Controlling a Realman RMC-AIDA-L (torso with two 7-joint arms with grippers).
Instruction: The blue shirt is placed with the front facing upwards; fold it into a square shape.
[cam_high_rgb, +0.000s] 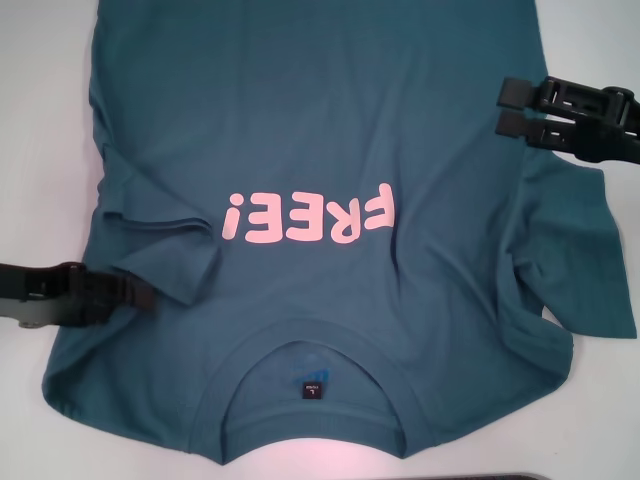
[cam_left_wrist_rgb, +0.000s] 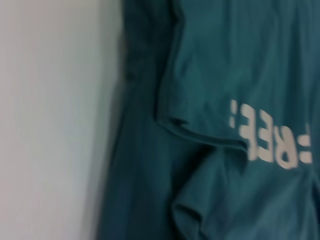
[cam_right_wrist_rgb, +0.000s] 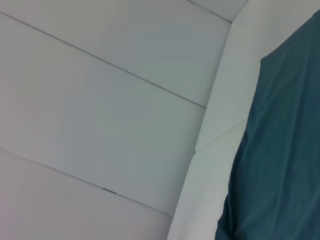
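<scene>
Both grippers worked the blue shirt (cam_high_rgb: 330, 130) on the white table (cam_high_rgb: 40, 120). Left gripper (cam_high_rgb: 140, 295) lay narrow beside its folded-in left sleeve (cam_high_rgb: 165, 245); right gripper (cam_high_rgb: 505, 108), fingers wide apart, hovered above its right side.

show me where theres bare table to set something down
Bare table runs left of the shirt, above the left gripper. A smaller strip lies right of it, under the right gripper. The middle is all shirt.

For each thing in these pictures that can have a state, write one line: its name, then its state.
blue shirt: spread front up on the table, left sleeve folded onto the body, right sleeve rumpled.
left gripper: low at the shirt's folded left sleeve.
right gripper: open, at the shirt's right side.
</scene>
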